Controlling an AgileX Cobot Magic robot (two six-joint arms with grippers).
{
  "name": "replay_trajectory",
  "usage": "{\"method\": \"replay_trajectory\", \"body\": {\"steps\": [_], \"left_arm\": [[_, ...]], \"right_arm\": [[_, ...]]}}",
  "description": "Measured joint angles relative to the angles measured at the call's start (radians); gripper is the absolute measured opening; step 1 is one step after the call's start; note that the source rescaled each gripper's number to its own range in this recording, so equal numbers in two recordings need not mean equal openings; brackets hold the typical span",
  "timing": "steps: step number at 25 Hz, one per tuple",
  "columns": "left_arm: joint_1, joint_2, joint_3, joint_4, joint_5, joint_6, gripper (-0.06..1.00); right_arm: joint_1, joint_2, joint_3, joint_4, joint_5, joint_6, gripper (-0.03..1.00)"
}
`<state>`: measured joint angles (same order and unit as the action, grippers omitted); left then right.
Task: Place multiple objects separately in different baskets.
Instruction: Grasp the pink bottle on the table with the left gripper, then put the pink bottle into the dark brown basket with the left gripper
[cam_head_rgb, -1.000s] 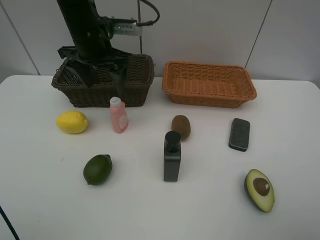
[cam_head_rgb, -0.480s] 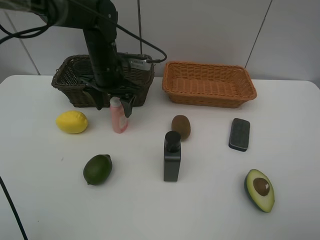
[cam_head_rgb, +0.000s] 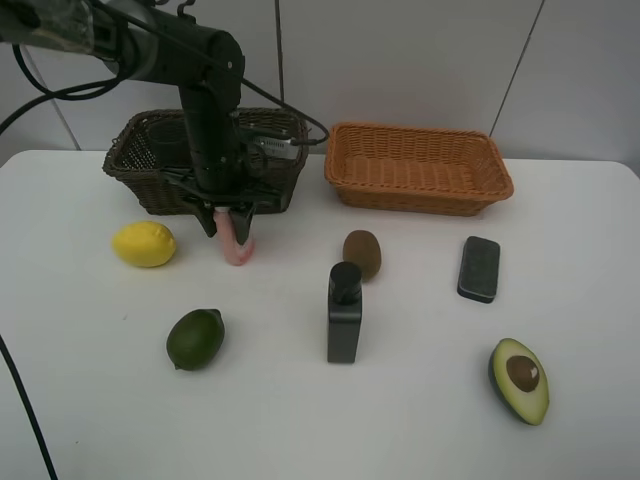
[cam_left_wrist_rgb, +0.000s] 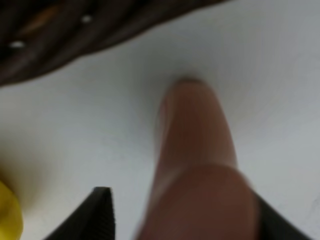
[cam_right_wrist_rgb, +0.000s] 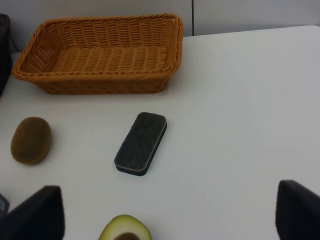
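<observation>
Fruit and bottles are spread over a white table (cam_head_rgb: 90, 400) in the exterior high view. At the left edge of the spread the yellow lemon (cam_head_rgb: 143, 244) is seen, with the dark brown basket (cam_head_rgb: 140, 185) behind it at the upper left. Just in front of that basket the left gripper (cam_head_rgb: 232, 215) is lowered over the small pink bottle (cam_head_rgb: 240, 250), and its fingers (cam_left_wrist_rgb: 102, 212) are closed narrowly on the bottle's sides while the bottle's base rests on the table. Lower left, the dark green lime (cam_head_rgb: 195, 339) lies alone. Near the centre the black square bottle (cam_head_rgb: 344, 322) stands upright, with the brown kiwi (cam_head_rgb: 362, 253) just behind it. At the upper right the light orange-tan basket (cam_head_rgb: 420, 198) is placed. Further right lie the dark rectangular pad (cam_head_rgb: 479, 268) and, lower right, the halved avocado (cam_head_rgb: 519, 380). In the right wrist view the right gripper (cam_right_wrist_rgb: 167, 192) is held with its fingers wide apart above the table.
</observation>
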<state>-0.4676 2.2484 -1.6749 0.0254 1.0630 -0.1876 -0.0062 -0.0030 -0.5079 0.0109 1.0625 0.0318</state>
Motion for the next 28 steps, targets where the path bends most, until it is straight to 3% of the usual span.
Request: {"method": "replay_trajectory", "body": {"steps": [4, 7, 9, 15, 19, 24, 28], "left_arm": [[0.0, -0.002, 0.0, 0.011, 0.011, -0.006, 0.02], [0.0, -0.017, -0.032, -0.002, 0.087, -0.007, 0.02], [0.0, -0.043, -0.089, -0.025, 0.132, -0.004, 0.02], [0.01, -0.091, -0.335, -0.065, 0.137, 0.05, 0.02], [0.068, -0.075, -0.417, -0.071, 0.061, 0.057, 0.02], [0.157, -0.004, -0.424, -0.059, -0.09, 0.061, 0.02], [0.179, 0.056, -0.424, -0.025, -0.154, 0.074, 0.02]], "right_arm": [[0.0, 0.0, 0.0, 0.0, 0.0, 0.0, 1.0], [0.0, 0.0, 0.0, 0.0, 0.0, 0.0, 1.0], [0.0, 0.0, 0.0, 0.0, 0.0, 0.0, 1.0], [0.0, 0.0, 0.0, 0.0, 0.0, 0.0, 1.0], [0.0, 0.0, 0.0, 0.0, 0.0, 0.0, 1.0], [0.0, 0.0, 0.0, 0.0, 0.0, 0.0, 1.0], [0.0, 0.0, 0.0, 0.0, 0.0, 0.0, 1.0]]}}
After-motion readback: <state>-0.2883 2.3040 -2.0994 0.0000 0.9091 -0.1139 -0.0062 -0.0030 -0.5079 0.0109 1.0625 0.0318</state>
